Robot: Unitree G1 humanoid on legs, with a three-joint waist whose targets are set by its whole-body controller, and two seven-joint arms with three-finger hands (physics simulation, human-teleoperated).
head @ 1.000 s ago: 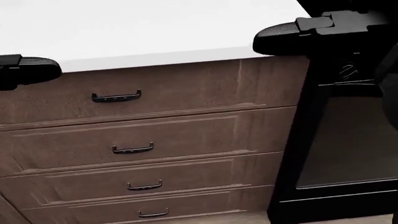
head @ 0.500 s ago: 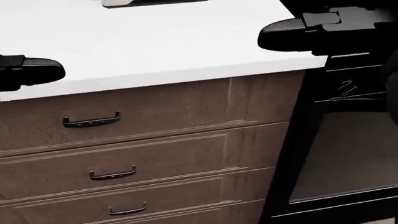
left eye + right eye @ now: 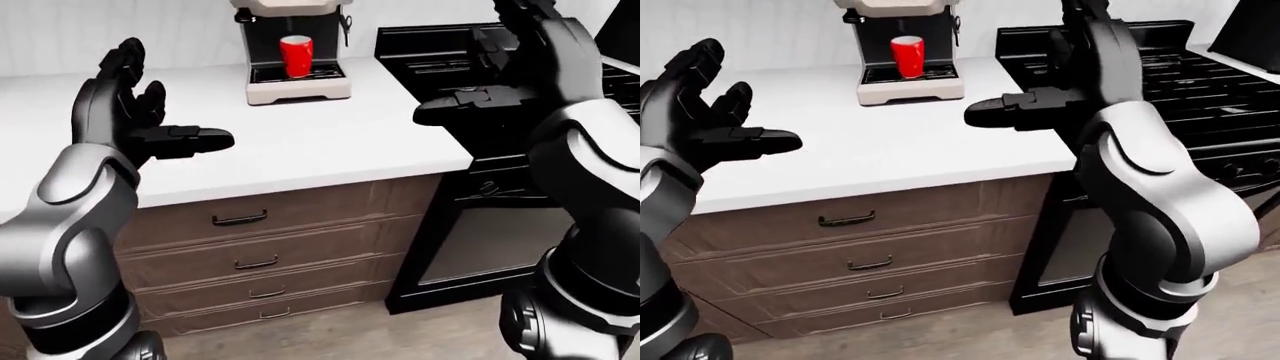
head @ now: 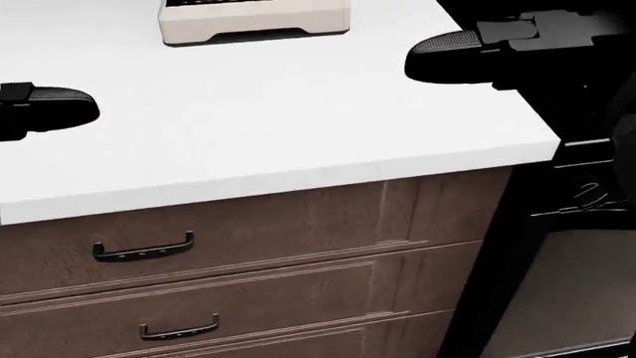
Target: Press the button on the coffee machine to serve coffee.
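Note:
The cream coffee machine (image 3: 297, 79) stands on the white counter (image 3: 300, 150) at the top middle of the left-eye view, with a red cup (image 3: 296, 55) on its tray. Its upper part is cut off by the frame, and no button shows. My left hand (image 3: 170, 101) is raised over the counter's left part, fingers spread, open and empty. My right hand (image 3: 480, 64) hovers near the counter's right end, also open, thumb pointing left. Both hands are well short of the machine. The head view shows only the machine's base (image 4: 253, 19) and both thumbs.
A black stove (image 3: 1200, 82) with an oven door below adjoins the counter on the right. Brown drawers (image 3: 250, 255) with dark handles run under the counter. A white wall rises behind the machine. Wooden floor shows at the bottom.
The head view has shifted: the counter and drawers slid down the picture and the machine's base came in at the top. Both hands keep about the same places in the picture.

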